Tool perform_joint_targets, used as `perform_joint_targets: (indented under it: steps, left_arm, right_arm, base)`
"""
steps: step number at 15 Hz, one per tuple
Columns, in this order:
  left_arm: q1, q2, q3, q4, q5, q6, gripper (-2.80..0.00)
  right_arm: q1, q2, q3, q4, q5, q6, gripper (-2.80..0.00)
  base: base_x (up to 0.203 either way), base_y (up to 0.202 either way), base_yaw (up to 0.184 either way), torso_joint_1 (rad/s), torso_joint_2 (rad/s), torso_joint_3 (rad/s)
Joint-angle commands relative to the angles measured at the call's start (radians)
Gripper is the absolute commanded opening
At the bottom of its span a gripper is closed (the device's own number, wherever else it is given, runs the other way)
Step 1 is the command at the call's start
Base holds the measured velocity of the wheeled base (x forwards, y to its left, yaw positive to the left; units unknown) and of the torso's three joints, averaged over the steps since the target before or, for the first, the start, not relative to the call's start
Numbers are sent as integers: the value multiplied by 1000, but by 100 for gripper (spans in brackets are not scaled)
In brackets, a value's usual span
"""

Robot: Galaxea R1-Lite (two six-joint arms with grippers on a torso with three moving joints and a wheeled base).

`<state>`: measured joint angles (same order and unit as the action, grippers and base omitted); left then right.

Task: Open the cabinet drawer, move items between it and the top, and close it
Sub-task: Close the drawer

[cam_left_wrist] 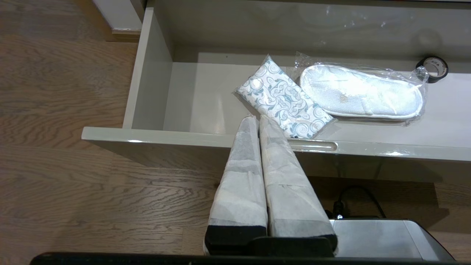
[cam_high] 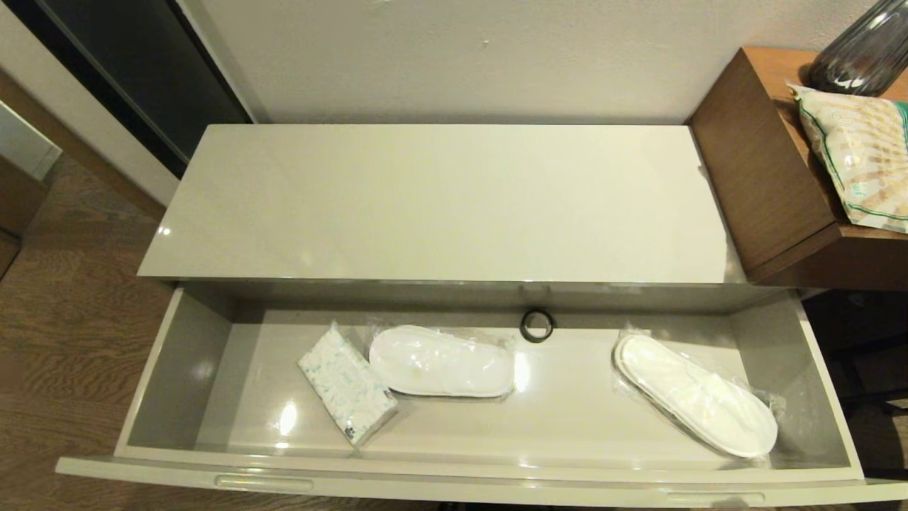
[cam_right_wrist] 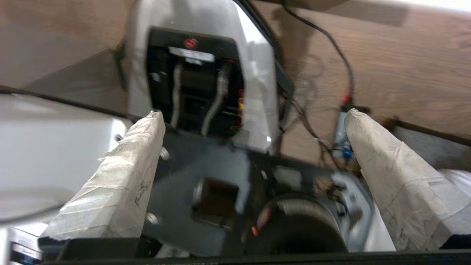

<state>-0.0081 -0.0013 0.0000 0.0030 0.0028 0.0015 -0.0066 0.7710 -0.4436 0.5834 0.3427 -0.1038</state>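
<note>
right wrist view is smeared all over, the robot base (cam_right_wrist: 206, 92) only reads roughly; head view's lower edge clips the cabinet drawer (cam_high: 454, 482) front; dark vase (cam_high: 862, 53) and patterned bag (cam_high: 862, 156) run off the upper right; tape roll (cam_high: 537, 325) print too small to read

The open cabinet drawer (cam_high: 177, 369) holds four things: one tissue pack (cam_high: 347, 387) with pale blue print, one black tape roll (cam_high: 537, 325), and two white slippers, each in its own clear wrapper, one (cam_high: 441, 362) near the middle and one (cam_high: 695, 404) toward the right end. Two oblong pulls are set in the drawer's front edge, one (cam_high: 264, 484) on the left and one (cam_high: 715, 498) on the right. The brown wooden bench (cam_high: 752, 177) beside the cabinet carries one dark ribbed vase (cam_high: 862, 57) and one printed packet (cam_high: 862, 163).
</note>
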Motion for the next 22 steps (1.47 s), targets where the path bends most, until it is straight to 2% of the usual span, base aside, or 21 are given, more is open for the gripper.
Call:
perform_joint_targets:
  steps: [1, 5, 9, 12, 15, 18, 22]
  left_arm:
    - [0, 1, 0, 0, 0, 0, -280]
    - [0, 1, 0, 0, 0, 0, -280]
    - [0, 1, 0, 0, 0, 0, -280]
    - [0, 1, 0, 0, 0, 0, -280]
    - [0, 1, 0, 0, 0, 0, -280]
    - [0, 1, 0, 0, 0, 0, -280]
    - [0, 1, 0, 0, 0, 0, -280]
  right_arm:
    - [9, 100, 34, -49, 35, -5, -280]
    - [36, 239, 49, -137, 34, -5, -280]
    - [138, 417, 73, -225, 33, 5, -280]
    - [163, 595, 82, -262, 32, 25, -280]
    - [169, 766, 76, -385, 32, 125, -280]
    - [170, 860, 89, -439, 32, 165, -280]
    - [170, 940, 101, -662, -1, 342, -280]
  base:
    - [0, 0, 0, 0, 0, 0]
    - [0, 0, 0, 0, 0, 0]
    - [0, 0, 0, 0, 0, 0]
    - [0, 0, 0, 0, 0, 0]
    - [0, 0, 0, 0, 0, 0]
    - [0, 0, 0, 0, 0, 0]
    - [0, 0, 0, 0, 0, 0]
